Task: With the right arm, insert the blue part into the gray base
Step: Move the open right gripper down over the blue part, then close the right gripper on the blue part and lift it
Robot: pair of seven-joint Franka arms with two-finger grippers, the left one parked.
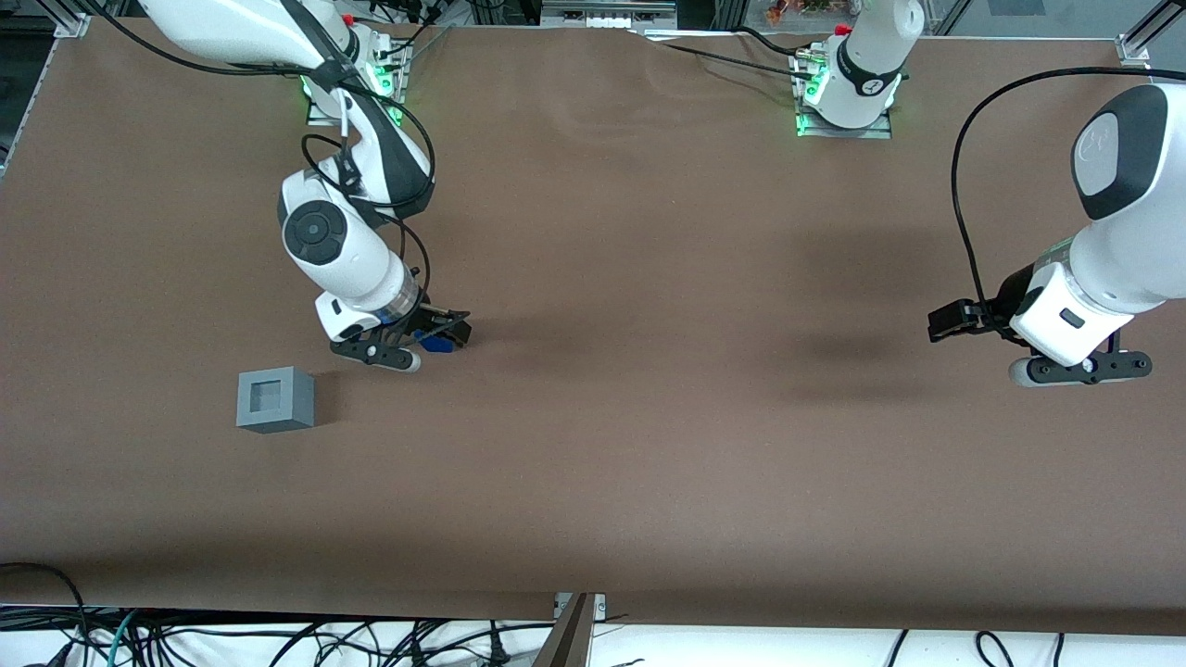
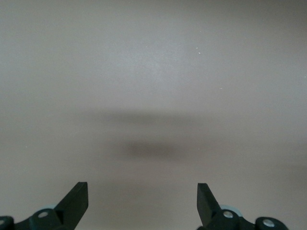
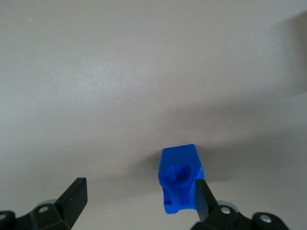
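The blue part (image 1: 435, 344) lies on the brown table below my right gripper's fingers. My gripper (image 1: 426, 341) is well above the table and open. In the right wrist view the blue part (image 3: 180, 184) has a round hollow facing the camera and appears close to one black finger (image 3: 201, 196), while the other finger (image 3: 76, 194) stands well away from it. The gripper (image 3: 140, 189) is not closed on the part. The gray base (image 1: 275, 399), a light-gray cube with a square recess in its top, stands apart, nearer to the front camera than the gripper.
A brown mat (image 1: 649, 445) covers the whole table. The right arm's mount (image 1: 357, 93) with green lights is at the table edge farthest from the front camera. Loose cables (image 1: 278, 639) hang below the near edge.
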